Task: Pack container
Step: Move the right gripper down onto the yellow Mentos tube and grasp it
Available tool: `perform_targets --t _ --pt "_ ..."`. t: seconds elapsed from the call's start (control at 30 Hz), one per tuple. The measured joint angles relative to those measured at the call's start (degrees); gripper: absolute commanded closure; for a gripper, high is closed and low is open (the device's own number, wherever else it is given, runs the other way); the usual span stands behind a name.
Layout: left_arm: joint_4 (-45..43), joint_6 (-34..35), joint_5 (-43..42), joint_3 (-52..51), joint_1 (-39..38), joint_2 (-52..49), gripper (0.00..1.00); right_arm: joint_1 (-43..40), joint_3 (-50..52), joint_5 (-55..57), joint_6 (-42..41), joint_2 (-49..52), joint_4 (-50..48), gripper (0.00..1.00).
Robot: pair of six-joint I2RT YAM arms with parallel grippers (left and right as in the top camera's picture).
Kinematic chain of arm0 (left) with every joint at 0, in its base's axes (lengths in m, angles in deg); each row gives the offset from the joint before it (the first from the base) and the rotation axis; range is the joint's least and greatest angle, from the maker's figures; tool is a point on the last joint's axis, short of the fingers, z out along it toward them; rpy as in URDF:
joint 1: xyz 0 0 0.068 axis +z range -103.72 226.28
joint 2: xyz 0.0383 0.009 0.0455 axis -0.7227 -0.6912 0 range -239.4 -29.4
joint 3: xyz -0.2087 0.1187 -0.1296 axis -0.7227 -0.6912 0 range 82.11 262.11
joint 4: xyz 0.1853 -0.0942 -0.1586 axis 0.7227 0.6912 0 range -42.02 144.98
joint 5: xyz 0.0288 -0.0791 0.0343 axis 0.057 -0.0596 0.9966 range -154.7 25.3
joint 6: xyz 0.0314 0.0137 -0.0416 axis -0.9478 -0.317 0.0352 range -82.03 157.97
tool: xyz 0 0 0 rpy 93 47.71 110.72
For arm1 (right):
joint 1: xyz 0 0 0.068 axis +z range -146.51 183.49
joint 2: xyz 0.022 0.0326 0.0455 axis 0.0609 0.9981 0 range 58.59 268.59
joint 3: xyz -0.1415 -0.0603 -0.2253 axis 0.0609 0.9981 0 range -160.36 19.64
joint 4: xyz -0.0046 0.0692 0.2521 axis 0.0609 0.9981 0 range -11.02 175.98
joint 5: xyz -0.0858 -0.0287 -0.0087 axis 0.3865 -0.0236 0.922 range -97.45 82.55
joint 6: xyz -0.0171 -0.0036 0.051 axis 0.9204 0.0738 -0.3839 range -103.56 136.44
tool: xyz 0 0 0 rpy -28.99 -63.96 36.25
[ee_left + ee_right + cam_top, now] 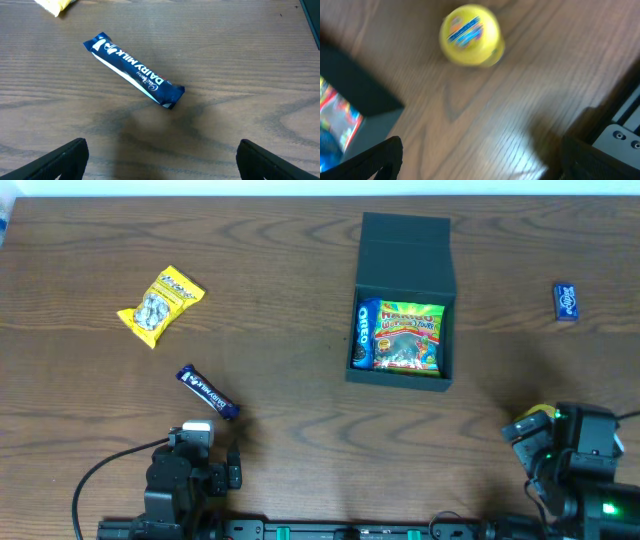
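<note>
From overhead, the container (405, 250), a matte dark teal-green square box, sat toward two o'clock of the surface's (290, 300) middle. Its flap lid was open on the twelve o'clock side, and an Oreo packet (364, 335) and a Haribo bag (410, 337) lay inside. The left wrist view showed the left hand (165, 165) spread wide and empty, with a Dairy Milk bar (133, 70) at twelve o'clock. The right wrist view showed the right hand (480, 165) equally wide, holding nothing, with the container at nine o'clock.

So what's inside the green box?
Inside the container a blue Oreo packet and a colourful Haribo bag lie side by side. They cover the bottom, so anything underneath them is hidden.
</note>
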State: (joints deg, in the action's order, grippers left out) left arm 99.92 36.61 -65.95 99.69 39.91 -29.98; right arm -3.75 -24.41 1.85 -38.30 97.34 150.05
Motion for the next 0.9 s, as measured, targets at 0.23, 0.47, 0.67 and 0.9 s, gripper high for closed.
perform_targets --t 0.23,0.47,0.67,0.9 --pt "-0.02 0.00 0.00 0.00 0.00 0.00 0.05 -5.95 6.45 1.05 1.36 2.71 -9.18 0.01" --pt "0.00 0.00 -0.02 0.00 0.00 0.00 0.05 -8.50 7.13 1.33 2.27 8.63 -13.86 0.01" --pt "-0.02 0.00 -0.02 0.00 0.00 0.00 0.05 -9.68 7.17 1.46 2.91 16.00 -18.75 0.01" --pt "0.00 0.00 -0.02 0.00 0.00 0.00 0.05 -9.90 7.17 1.46 3.89 22.99 -24.74 0.01"
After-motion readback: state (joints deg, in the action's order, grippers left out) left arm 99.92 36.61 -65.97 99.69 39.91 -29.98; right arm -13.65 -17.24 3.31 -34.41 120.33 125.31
